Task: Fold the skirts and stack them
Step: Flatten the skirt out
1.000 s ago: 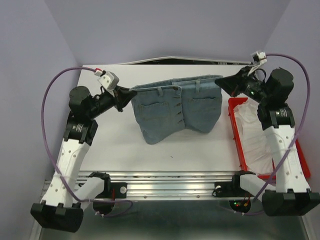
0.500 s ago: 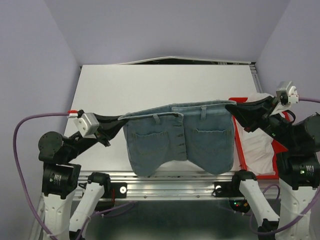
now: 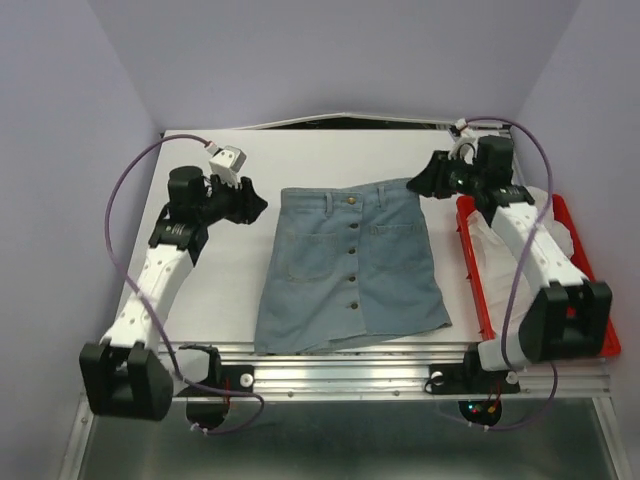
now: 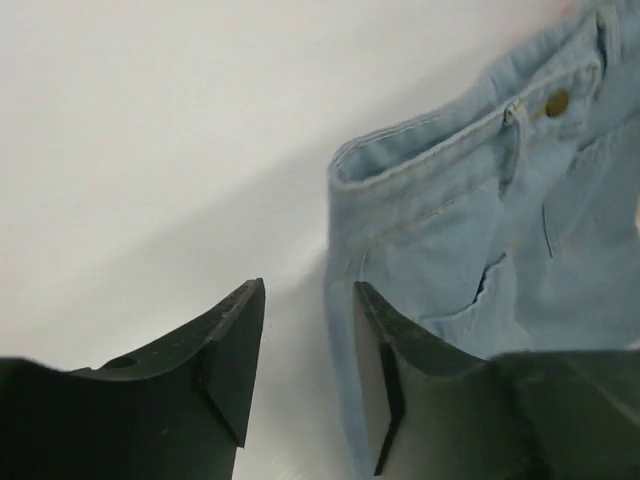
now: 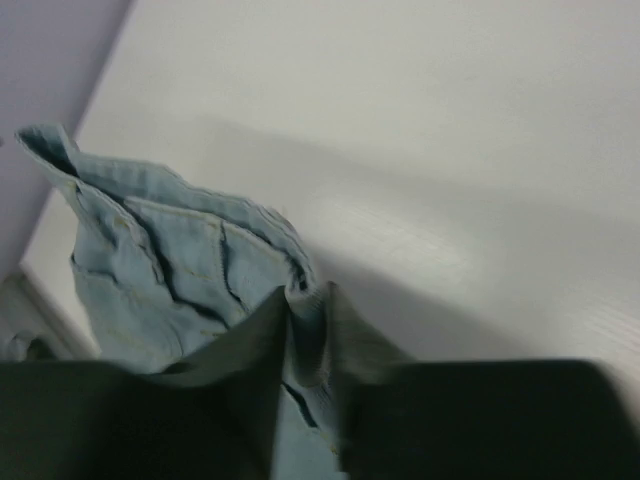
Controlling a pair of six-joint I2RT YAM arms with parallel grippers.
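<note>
Skirt, position: We find the skirt (image 3: 350, 265) with its waistband still in the air above the tabletop (image 3: 220, 300), about midway between the two arms. Its waistband lies toward the far side and its hem reaches the near edge.
Skirt, face: The button row runs down the middle, with a pocket on each side and belt loops along the waistband.
Skirt, fold state: We log it as not yet folded. It is one open layer, wider at the hem than at the waist.
Left claw, overhead view: The left claw (image 3: 255, 205) sits well above the tabletop just beside the waistband's left corner, pointing toward it.
Left claw, wrist view: The fingers of the left claw (image 4: 307, 300) stand apart with bare white tabletop in the gap. The skirt's (image 4: 470, 230) side seam runs just inside the right-hand finger, and we see nothing gripped.
Right claw, overhead view: The right claw (image 3: 420, 185) is at the waistband's right corner.
Right claw, wrist view: The fingers of the right claw (image 5: 308, 300) are close together, letting go of a thin fold of denim. The rest of the skirt (image 5: 170, 270) bunches away to the left.
Red tray: The red tray (image 3: 472, 268) sits just beside the skirt's right edge, under the right arm. It holds crumpled white material (image 3: 497, 280).
</note>
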